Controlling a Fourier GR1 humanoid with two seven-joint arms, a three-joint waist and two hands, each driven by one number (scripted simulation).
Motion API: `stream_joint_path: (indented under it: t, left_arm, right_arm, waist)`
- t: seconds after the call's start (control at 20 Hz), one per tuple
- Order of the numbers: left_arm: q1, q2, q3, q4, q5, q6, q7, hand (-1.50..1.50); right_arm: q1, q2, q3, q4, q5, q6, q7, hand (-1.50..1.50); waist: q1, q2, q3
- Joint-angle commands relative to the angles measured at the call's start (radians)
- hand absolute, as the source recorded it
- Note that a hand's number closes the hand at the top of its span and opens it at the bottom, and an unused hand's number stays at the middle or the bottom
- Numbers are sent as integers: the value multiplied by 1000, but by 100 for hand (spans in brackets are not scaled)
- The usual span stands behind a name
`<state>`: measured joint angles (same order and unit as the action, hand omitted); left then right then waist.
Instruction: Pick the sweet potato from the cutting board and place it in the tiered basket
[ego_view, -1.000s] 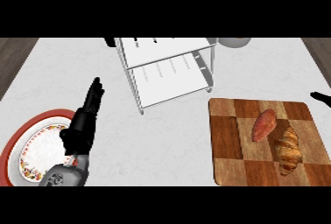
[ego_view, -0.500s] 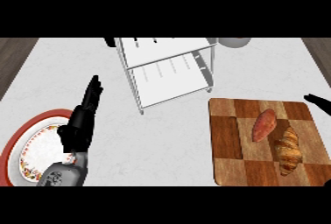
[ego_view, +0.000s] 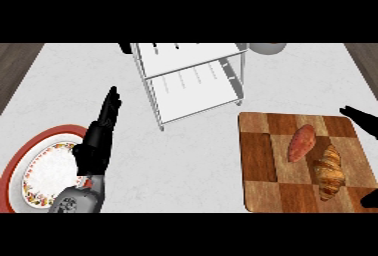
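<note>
One sweet potato (ego_view: 301, 143) on cutting board (ego_view: 258, 170)

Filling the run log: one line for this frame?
phase: pre-grasp | sweet potato: on board, beside croissant | basket: no potato | left hand: open | right hand: at edge

No text, label, brand, number or sign can be read anywhere on the counter. The cutting board (ego_view: 260, 165) shows only a checkered wood pattern, and the sweet potato (ego_view: 301, 143) and croissant (ego_view: 329, 171) lying on it are unmarked. The plate (ego_view: 40, 170), far to the left of the board, carries a decorative rim pattern but no lettering.
</note>
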<state>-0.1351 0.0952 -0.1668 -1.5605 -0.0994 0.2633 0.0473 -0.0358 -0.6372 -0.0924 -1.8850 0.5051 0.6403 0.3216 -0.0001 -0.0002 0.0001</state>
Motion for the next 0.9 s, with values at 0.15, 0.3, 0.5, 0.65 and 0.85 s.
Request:
stream_joint_path:
  t: [0.15, 0.3, 0.5, 0.65, 0.85]
  left_arm:
    - [61, -20, 3, 10, -8, -30, -51, 0]
    - [8, -9, 41, -30, -1, -51, 19, 0]
    - [26, -23, 21, -57, -40, -34, 31, 0]
    - [17, -15, 57, -21, -36, -53, 0, 0]
    - [1, -34, 61, -9, -26, -72, 22, 0]
  right_arm:
    - [-32, 62, -25, 93, 88, -12, -2, -150]
    - [20, 99, -50, 21, 92, 19, 8, -150]
    - [32, 119, -41, 132, 139, -37, -96, -150]
    - [8, 113, -43, 199, 179, -40, -164, -150]
    - [-24, 119, -77, 245, 173, -41, -222, -150]
  waist:
    - [2, 0, 0]
    - [-2, -1, 0]
    - [0, -1, 0]
    - [1, 0, 0]
    - [0, 0, 0]
